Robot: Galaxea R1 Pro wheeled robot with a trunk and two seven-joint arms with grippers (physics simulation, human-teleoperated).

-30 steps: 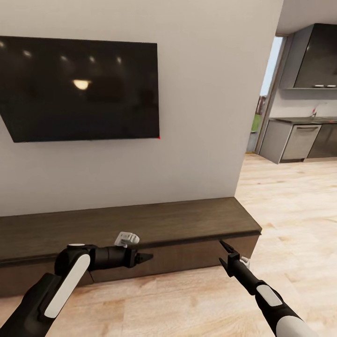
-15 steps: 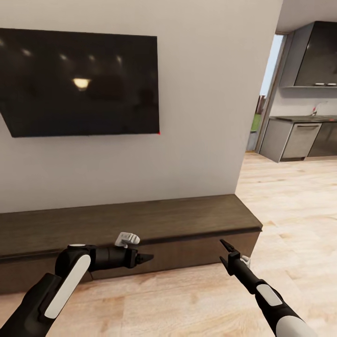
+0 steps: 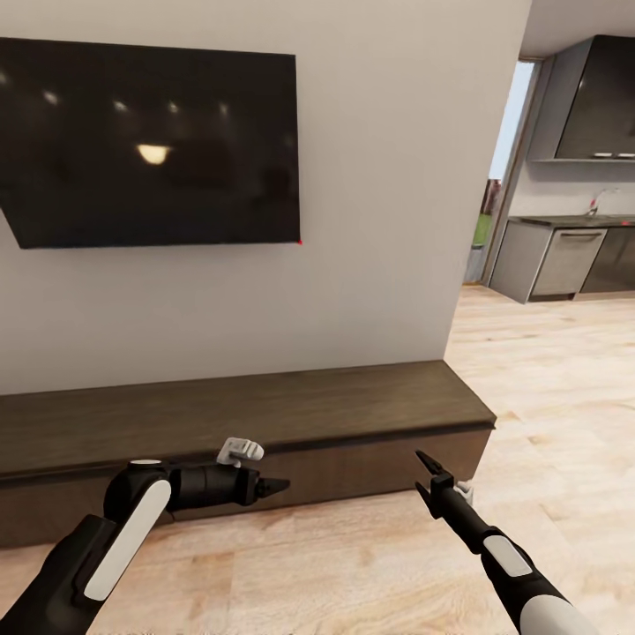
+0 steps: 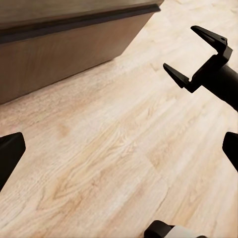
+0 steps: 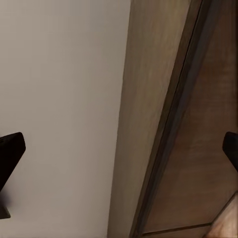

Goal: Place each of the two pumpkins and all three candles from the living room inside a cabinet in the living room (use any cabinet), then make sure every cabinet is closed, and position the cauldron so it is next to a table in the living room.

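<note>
Looking from the head view, the cabinet (image 3: 265,423) is a long low dark-brown unit standing against the white wall under a black television (image 3: 154,145). Its fronts look flat and closed. The left gripper (image 3: 275,485) hangs low in front of the cabinet face, pointing sideways, and here I cannot tell if its claw is spread. The right gripper (image 3: 425,479) is near the cabinet's right end with its two fingers clearly spread and nothing between them. No pumpkin, candle or cauldron lies on the cabinet top or on the wooden floor (image 3: 353,564) near it. A kitchen (image 3: 573,247) opens on the right.

From the left wrist view, the two dark fingertips (image 4: 10,151) stand far apart at the picture's edges, so this claw is spread and empty. Between them is the floor, the cabinet's corner, and the right gripper (image 4: 196,57), also spread.

From the right wrist view, the fingertips (image 5: 11,148) are again wide apart, and between them are the white wall and the cabinet's top edge and front.

My judgement of the risk: the fronts have no handles, so a finger may slip when pulling one open. Also, the two arms are near each other and could collide.
</note>
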